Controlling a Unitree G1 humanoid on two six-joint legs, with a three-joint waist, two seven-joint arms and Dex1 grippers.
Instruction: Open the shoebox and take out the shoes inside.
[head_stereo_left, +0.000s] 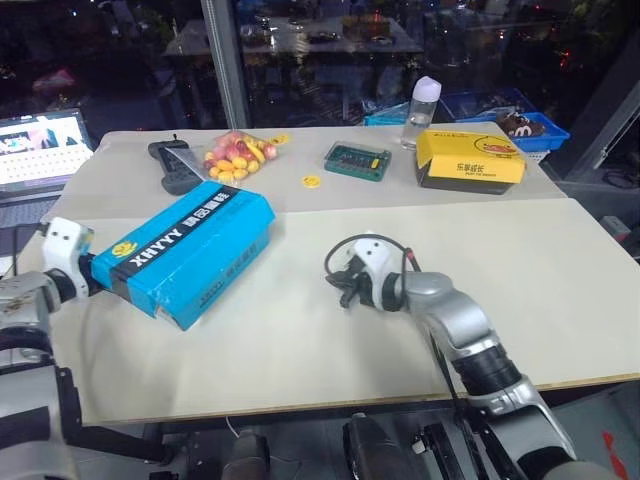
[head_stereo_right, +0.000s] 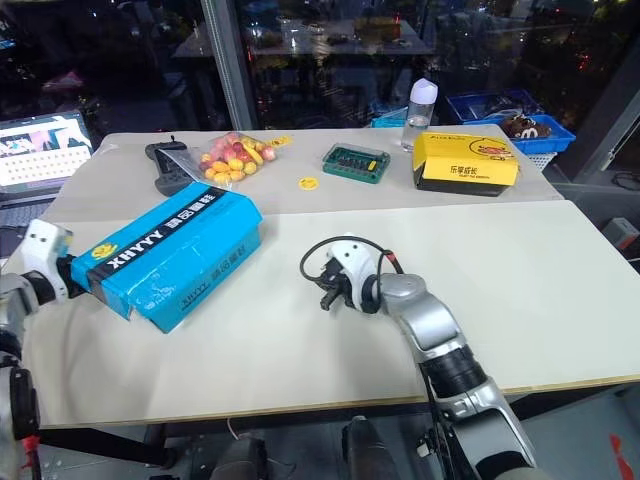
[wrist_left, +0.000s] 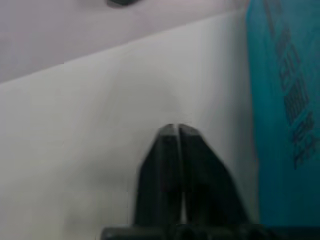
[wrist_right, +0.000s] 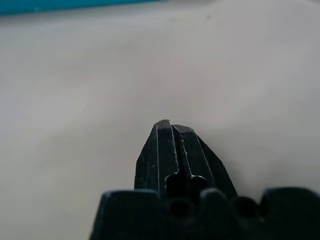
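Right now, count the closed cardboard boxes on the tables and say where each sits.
2. The blue shoebox lies at the near table's left end, lid shut. The yellow box sits on the far table's right side, beside the bottle. More may be hidden in the blue bins behind.

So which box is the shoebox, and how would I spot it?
Look at the long white table in front of the robot, then at the end near its left arm. The shoebox lies there at a slant, lid shut. It is bright blue with white lettering, unlike the smaller yellow box at the far side.
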